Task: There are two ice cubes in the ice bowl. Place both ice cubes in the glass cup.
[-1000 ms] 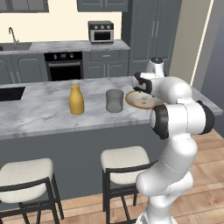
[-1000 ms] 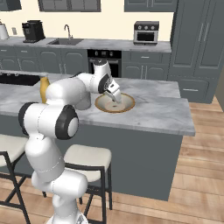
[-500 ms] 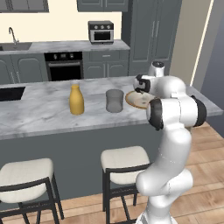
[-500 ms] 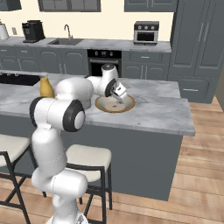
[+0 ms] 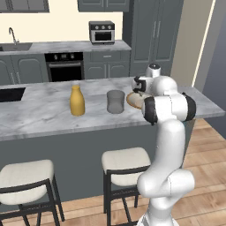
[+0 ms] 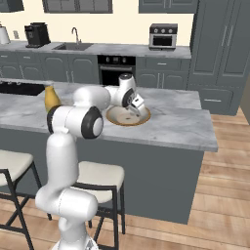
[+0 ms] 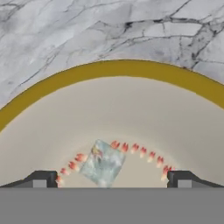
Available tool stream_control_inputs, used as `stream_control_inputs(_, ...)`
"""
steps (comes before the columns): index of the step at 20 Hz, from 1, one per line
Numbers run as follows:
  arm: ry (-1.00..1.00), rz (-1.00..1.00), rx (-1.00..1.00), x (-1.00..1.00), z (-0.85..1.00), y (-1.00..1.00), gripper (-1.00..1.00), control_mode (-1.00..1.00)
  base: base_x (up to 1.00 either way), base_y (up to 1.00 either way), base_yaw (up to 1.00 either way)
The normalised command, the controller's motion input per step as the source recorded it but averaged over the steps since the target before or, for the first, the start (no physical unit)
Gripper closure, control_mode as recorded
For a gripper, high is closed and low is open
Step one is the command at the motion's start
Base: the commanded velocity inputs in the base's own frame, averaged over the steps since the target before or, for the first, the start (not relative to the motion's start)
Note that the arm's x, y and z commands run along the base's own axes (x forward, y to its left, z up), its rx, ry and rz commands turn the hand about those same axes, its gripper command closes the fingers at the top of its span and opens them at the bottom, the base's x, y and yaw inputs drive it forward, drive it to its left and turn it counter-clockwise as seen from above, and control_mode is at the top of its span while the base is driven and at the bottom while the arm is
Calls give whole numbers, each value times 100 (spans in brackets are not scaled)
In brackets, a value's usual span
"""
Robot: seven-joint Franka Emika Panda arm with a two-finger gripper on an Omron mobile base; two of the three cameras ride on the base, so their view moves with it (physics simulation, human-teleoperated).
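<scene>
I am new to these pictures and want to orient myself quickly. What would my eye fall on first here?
First, the white arm bending over the marble island, its open gripper low inside the wood-rimmed bowl, with one small ice cube lying between the fingertips in the hand view. Next, the bright yellow bottle and the grey glass cup standing apart on the counter, left of the bowl in the left base view.

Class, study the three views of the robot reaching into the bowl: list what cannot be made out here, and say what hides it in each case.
- Second ice cube: hand view shows one cube in the bowl; the bottom edge cuts the bowl off.
- Bowl's contents: too small in both base views; the arm covers part of it.
- Cup: arm hides it in the right base view.
- Claw: tips alone show, apart.
</scene>
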Motion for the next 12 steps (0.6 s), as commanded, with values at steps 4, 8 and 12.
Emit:
stream_control_inputs(4, 5, 0, 0, 41, -33, -5, -100, -100, 0, 0, 0)
stream_control_inputs(8, 4, 0, -1, 44, -38, -1, -100, -100, 0, 0, 0)
stream_control_inputs(12, 4, 0, -2, 31, -44, 0, -100, -100, 0, 0, 0)
